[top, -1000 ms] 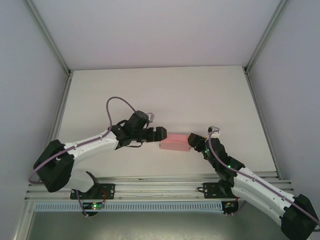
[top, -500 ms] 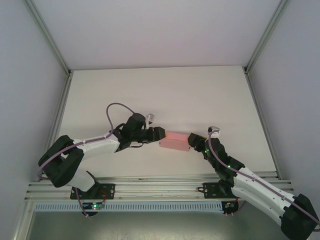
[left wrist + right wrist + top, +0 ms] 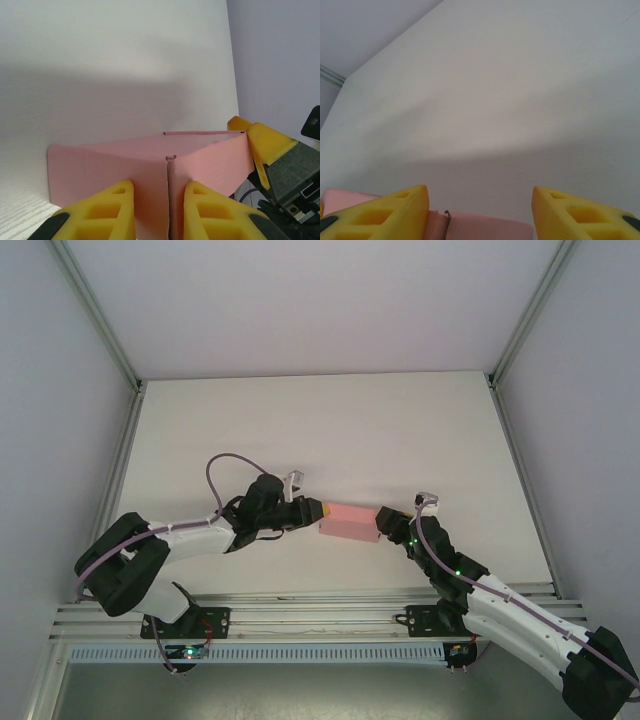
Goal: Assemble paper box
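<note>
The paper box point(image 3: 348, 523) is a small pink folded box held above the white table between the two arms. In the left wrist view its near corner, with a dark vertical seam, points at me point(image 3: 100, 165). My left gripper point(image 3: 318, 510) is at the box's left end. Its jaws point(image 3: 159, 186) are narrow, with both yellow fingertips against the card either side of that corner. My right gripper point(image 3: 385, 523) is at the box's right end and stands part open point(image 3: 479, 192). The pink edge point(image 3: 485, 226) lies low between its fingers and passes behind the left one.
The white table point(image 3: 330, 430) stretches bare beyond the box to the back wall. Grey enclosure walls close in on the left and right. An aluminium rail point(image 3: 310, 615) carrying both arm bases runs along the near edge.
My left gripper has turned a little at the box's left end, its jaws narrower than before. The right arm and the box have hardly moved.
</note>
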Motion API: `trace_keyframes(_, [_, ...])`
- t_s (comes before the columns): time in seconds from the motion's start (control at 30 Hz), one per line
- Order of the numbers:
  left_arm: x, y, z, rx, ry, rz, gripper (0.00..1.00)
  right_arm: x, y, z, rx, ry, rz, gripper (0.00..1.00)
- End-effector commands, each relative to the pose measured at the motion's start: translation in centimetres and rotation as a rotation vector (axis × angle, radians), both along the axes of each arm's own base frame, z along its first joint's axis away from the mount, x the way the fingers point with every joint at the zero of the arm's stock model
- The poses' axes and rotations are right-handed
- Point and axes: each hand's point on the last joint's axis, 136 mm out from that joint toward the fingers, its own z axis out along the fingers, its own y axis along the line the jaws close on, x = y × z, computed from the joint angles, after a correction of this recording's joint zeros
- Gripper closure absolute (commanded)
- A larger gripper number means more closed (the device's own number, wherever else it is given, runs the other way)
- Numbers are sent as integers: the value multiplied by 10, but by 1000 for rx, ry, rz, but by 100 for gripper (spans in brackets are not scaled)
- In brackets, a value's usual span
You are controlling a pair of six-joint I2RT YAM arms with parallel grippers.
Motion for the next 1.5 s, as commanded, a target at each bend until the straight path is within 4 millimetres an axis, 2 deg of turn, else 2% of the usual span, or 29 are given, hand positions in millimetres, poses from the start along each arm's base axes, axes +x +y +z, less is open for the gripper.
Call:
trace_keyframes(0.0, [-13, 11, -41, 48, 124, 12, 100, -43, -26, -86, -245, 258, 61, 46])
trace_keyframes(0.23, [-16, 9, -55, 54, 147, -10, 100, -42, -21, -85, -308, 230, 87, 56])
trace_keyframes(0.37, [-18, 16, -63, 96, 163, 18, 100, -41, -19, -82, -342, 200, 90, 60])
trace_keyframes(0.57, [-20, 11, -68, 99, 198, -6, 100, -36, -14, -74, -399, 117, 97, 65])
trace_keyframes(0.83, [-21, 8, -74, 101, 227, -18, 100, -26, 1, -76, -445, 29, 136, 72])
trace_keyframes(0.93, [-21, 9, -75, 111, 229, -19, 100, -24, 1, -80, -510, 28, 145, 73])
trace_keyframes(1.0, [-21, 11, -77, 127, 228, -14, 100, -23, 4, -78, -514, 8, 156, 79])
trace_keyframes(1.2, [-20, 16, -83, 185, 186, -23, 100, -25, 16, -75, -491, -59, 231, 83])
trace_keyframes(1.27, [-18, 17, -83, 219, 135, -58, 100, -26, 19, -75, -488, -63, 254, 89])
trace_keyframes(1.47, [-20, 16, -75, 259, 33, -136, 100, -26, 20, -71, -474, -87, 256, 98])
